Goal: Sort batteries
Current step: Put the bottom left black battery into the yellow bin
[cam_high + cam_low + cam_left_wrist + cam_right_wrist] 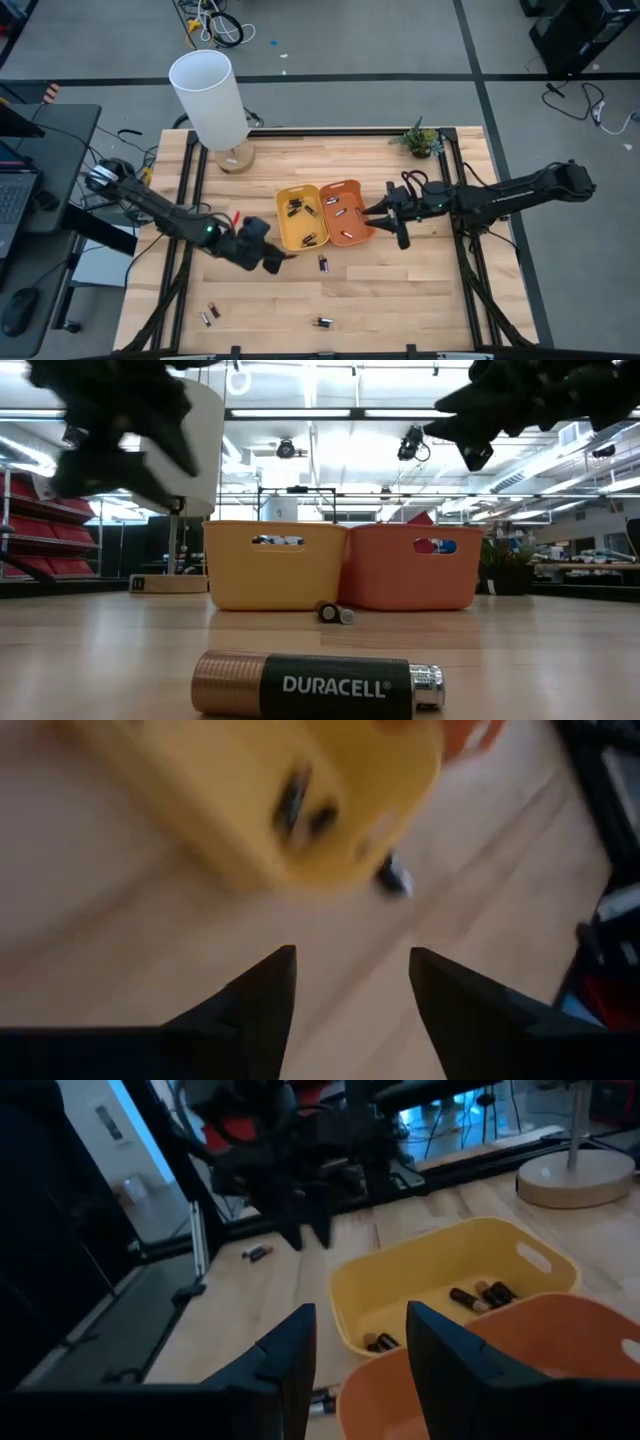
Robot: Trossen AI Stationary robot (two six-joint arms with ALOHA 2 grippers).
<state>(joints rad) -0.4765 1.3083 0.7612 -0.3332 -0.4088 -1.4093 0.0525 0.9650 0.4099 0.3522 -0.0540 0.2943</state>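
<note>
Several small cylindrical batteries [301,210] already lie in the yellow plastic tray [283,192] and orange plastic tray [362,237], six loose cells [323,263] remain on the wooden table [420,290], and left gripper [352,960] and right gripper [360,1320] hover with jaws apart, empty.

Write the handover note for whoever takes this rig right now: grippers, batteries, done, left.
Left gripper: open and empty, by the near corner of the yellow tray.
Right gripper: open and empty, at the orange tray, on its right edge.
Done: several batteries lie in the yellow tray, a few in the orange one.
Left: six loose cells on the table: two just in front of the trays, two nearer the front edge, and a pair at front left.
</note>
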